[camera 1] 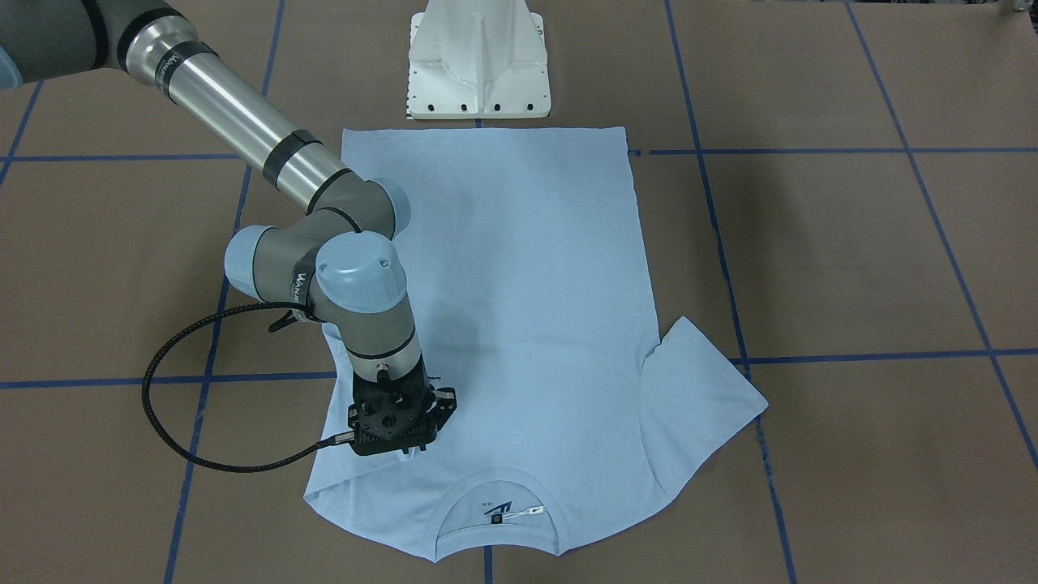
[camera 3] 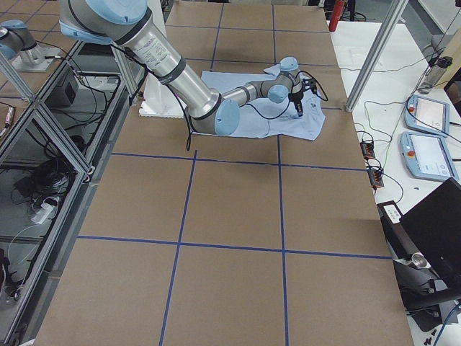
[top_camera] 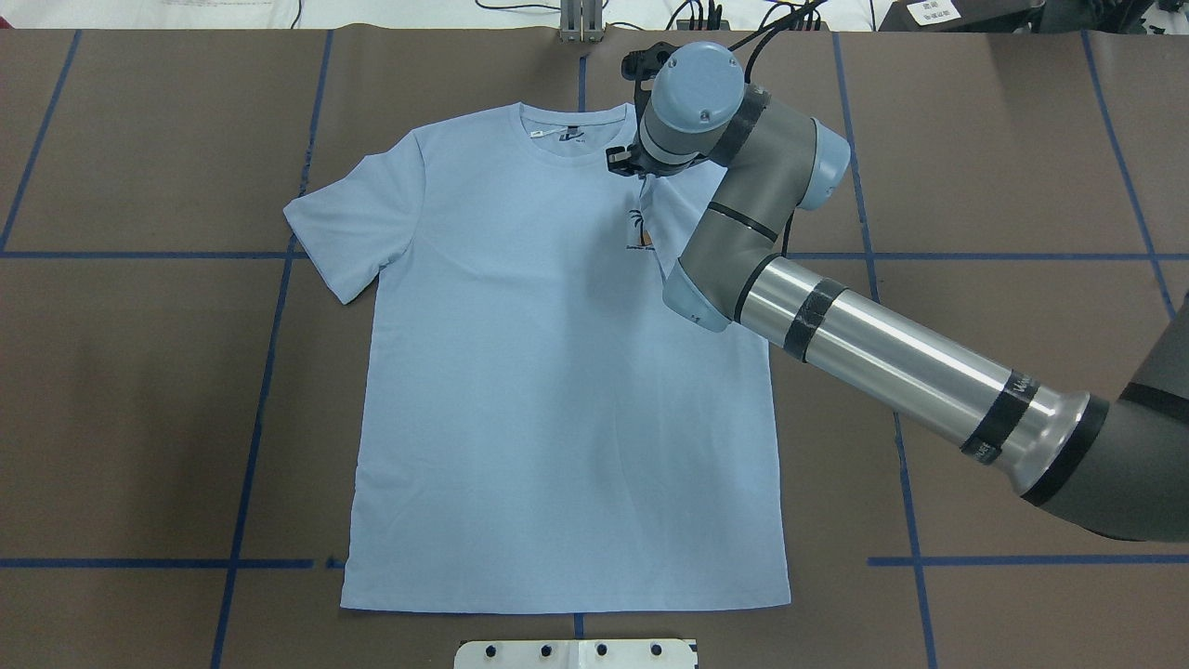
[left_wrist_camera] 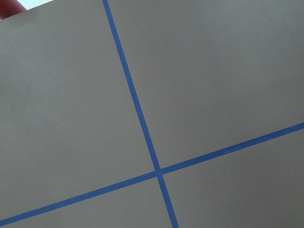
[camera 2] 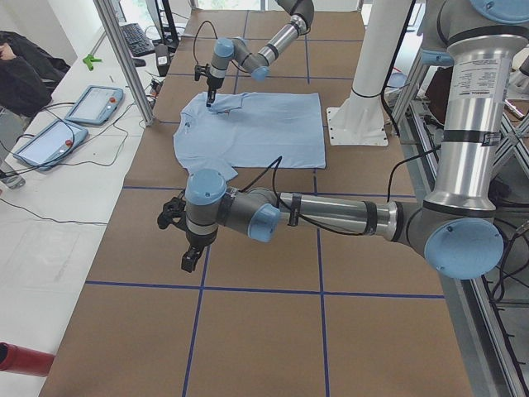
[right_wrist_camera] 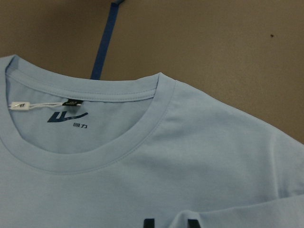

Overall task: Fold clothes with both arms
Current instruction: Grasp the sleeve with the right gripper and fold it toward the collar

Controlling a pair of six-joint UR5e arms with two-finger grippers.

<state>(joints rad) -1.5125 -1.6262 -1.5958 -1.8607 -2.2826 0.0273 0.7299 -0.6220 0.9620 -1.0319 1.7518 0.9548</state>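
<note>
The light blue T-shirt [top_camera: 557, 390] lies flat, chest up, collar [top_camera: 567, 130] towards the far edge; it also shows in the front view [camera 1: 519, 268]. Its left sleeve [top_camera: 348, 223] is spread out. The other sleeve is folded in over the chest and partly covers the palm print [top_camera: 637, 232]. My right gripper [top_camera: 641, 177] points down beside the collar [camera 1: 496, 507], and a peak of that folded cloth rises into it; its fingertips show in the right wrist view. The right wrist view shows the collar [right_wrist_camera: 118, 147] and label. My left gripper [camera 2: 188, 263] hangs over bare table off the shirt; I cannot tell its state.
The white pedestal base [camera 1: 478, 65] stands at the shirt's hem. Blue tape lines [left_wrist_camera: 142, 123] grid the brown table. Tablets [camera 2: 91, 103] and cables lie on a side table beyond the far edge, behind an aluminium post [camera 2: 124, 58]. A black cable [camera 1: 162, 405] loops from my right wrist.
</note>
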